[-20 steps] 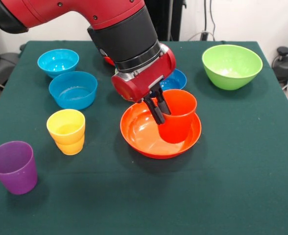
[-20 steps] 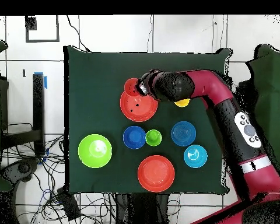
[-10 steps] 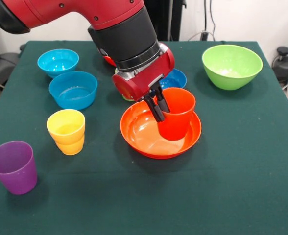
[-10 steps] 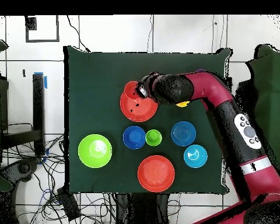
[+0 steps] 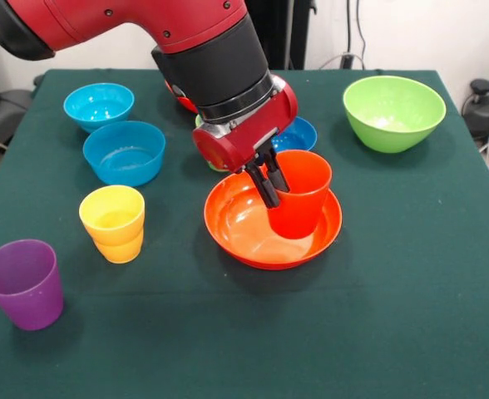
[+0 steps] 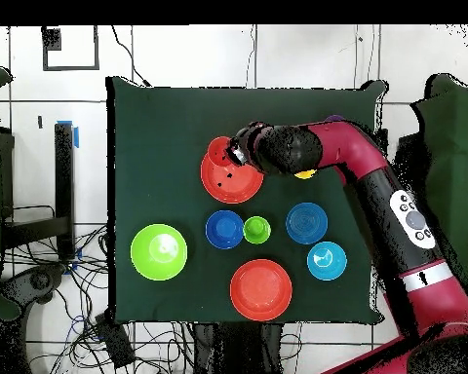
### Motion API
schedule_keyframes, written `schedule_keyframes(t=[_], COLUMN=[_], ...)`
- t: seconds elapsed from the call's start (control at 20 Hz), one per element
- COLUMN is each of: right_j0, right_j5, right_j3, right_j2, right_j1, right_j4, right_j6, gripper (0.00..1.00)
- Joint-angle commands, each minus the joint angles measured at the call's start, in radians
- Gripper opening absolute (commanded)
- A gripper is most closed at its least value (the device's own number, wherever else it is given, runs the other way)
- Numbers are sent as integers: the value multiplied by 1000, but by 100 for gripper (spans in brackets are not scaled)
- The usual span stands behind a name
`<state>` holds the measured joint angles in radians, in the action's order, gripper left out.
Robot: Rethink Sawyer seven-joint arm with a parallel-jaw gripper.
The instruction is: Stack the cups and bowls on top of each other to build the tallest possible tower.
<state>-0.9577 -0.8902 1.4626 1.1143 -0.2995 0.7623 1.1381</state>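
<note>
The orange cup (image 5: 301,199), judged light, stiff and slippery, is pinched at its rim by the fingers (image 5: 264,179) inside the orange bowl (image 5: 238,226).

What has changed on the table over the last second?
The gripper, clamped on the orange cup's rim, shifted it slightly within the orange bowl; most of that shift came early. The yellow cup, purple cup and other bowls stayed put.
</note>
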Motion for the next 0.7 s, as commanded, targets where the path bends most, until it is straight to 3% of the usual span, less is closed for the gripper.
schedule_keyframes(t=[0.05, 0.7], right_j0=[27, 29], right_j5=[-10, -5], right_j3=[30, 23], right_j2=[-74, -76], right_j1=[69, 92], right_j4=[82, 96], right_j6=[-386, -377], gripper=[0, 0])
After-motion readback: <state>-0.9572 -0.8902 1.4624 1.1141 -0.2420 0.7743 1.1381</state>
